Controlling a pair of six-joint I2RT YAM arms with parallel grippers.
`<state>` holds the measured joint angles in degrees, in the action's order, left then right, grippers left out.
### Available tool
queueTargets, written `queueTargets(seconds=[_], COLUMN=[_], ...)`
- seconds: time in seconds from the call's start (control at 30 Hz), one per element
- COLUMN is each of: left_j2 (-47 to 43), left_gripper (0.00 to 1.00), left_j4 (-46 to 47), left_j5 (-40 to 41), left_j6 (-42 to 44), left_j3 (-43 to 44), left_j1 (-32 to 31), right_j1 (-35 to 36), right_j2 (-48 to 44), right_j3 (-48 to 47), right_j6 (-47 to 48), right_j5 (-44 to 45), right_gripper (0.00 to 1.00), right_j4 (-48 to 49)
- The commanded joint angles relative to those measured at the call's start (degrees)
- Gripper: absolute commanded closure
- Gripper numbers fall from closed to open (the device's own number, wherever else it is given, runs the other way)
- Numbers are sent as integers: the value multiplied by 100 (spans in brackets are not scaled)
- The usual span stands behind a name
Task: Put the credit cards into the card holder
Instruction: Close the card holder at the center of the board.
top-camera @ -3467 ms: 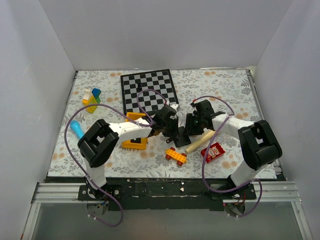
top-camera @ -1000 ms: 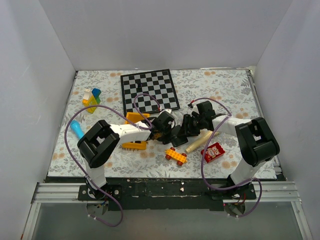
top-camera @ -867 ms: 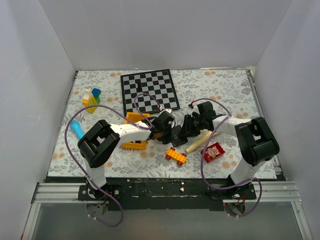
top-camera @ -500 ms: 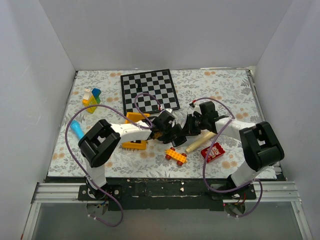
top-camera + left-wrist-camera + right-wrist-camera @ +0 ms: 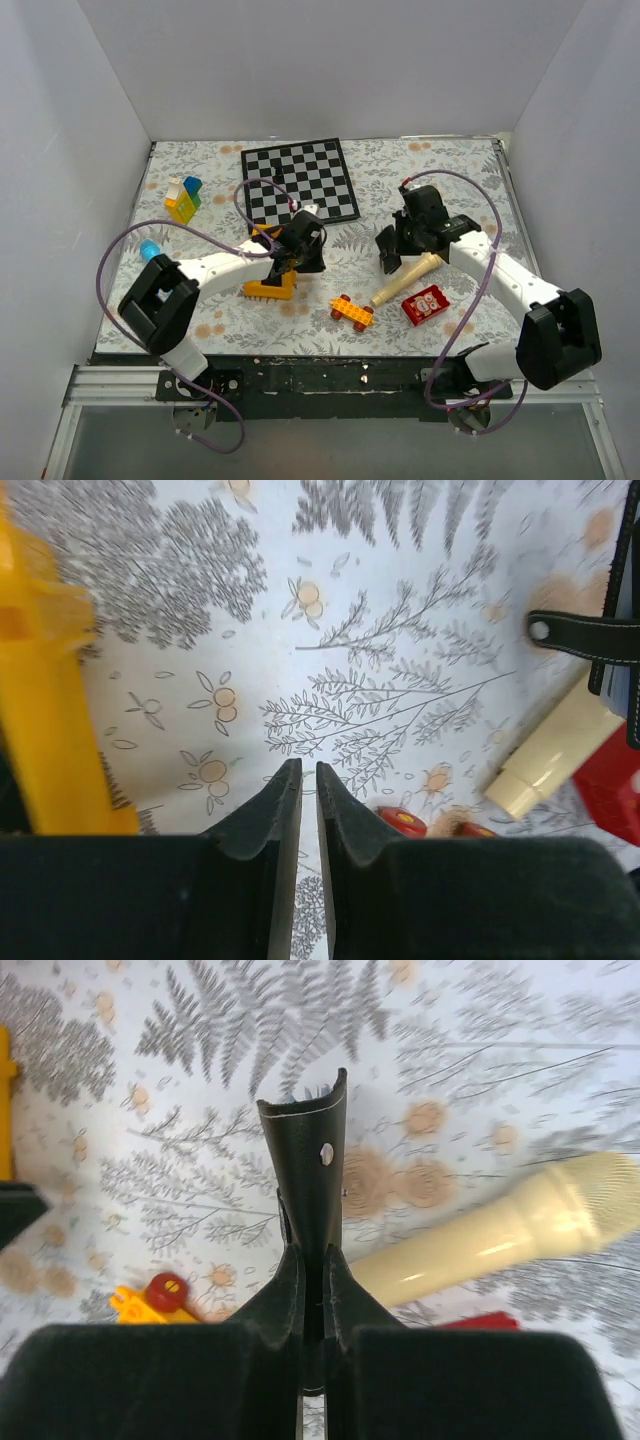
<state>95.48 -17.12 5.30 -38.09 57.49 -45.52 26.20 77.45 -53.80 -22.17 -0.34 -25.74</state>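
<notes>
Stitched, snap-tabbed card holder (image 5: 308,1175), seemingly leather, pinched edgewise in right tool (image 5: 313,1290).

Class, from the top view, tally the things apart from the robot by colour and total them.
Black-and-white: 1, flat checked chessboard
Black: 1, folding leather card holder
Yellow or orange: 2, yellow toothed plastic piece; orange brick car
Red: 1, red printed packet
Cream: 1, cream plastic cylinder
Blue: 1, blue plastic cylinder
Mixed: 1, coloured block stack
Total: 8
</notes>
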Motion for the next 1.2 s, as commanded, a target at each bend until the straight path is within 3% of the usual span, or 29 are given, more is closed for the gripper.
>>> queueTargets(seconds=[0.0,0.13,0.27,0.47,0.6,0.73,0.87,1.03,1.17], left_j2=[-986,-1417,-1751,-2138,-2314,-2324,-2297,-2201,-2052], left_gripper=[88,87,86,84,83,82,81,81,81], left_j4=[-133,-194,-274,-362,-397,-414,-406,-336,-143], left_j5=[129,138,208,270,287,279,208,59,-160], left_j6=[64,82,99,12,-41,-41,-32,91,266], left_j3=[-71,-247,-432,-730,-880,-898,-845,-687,-477], left_j1=[297,491,623,711,737,755,746,755,711], right_j1=[499,1123,1607,1950,2065,2109,2100,1934,1162], right_j2=[-47,769,1894,2617,2609,2407,1968,1248,492], right_j3=[-955,-1623,-2134,-2433,-2442,-2188,-1697,-1099,-457], right_j6=[284,240,47,11,108,134,196,117,-269], right_j5=[2341,3836,4787,4815,4386,3517,2296,1327,1001], right_gripper=[99,99,99,99,95,63,43,39,40], right_j4=[-1318,-2022,-2471,-2094,-1743,-1224,-426,314,552])
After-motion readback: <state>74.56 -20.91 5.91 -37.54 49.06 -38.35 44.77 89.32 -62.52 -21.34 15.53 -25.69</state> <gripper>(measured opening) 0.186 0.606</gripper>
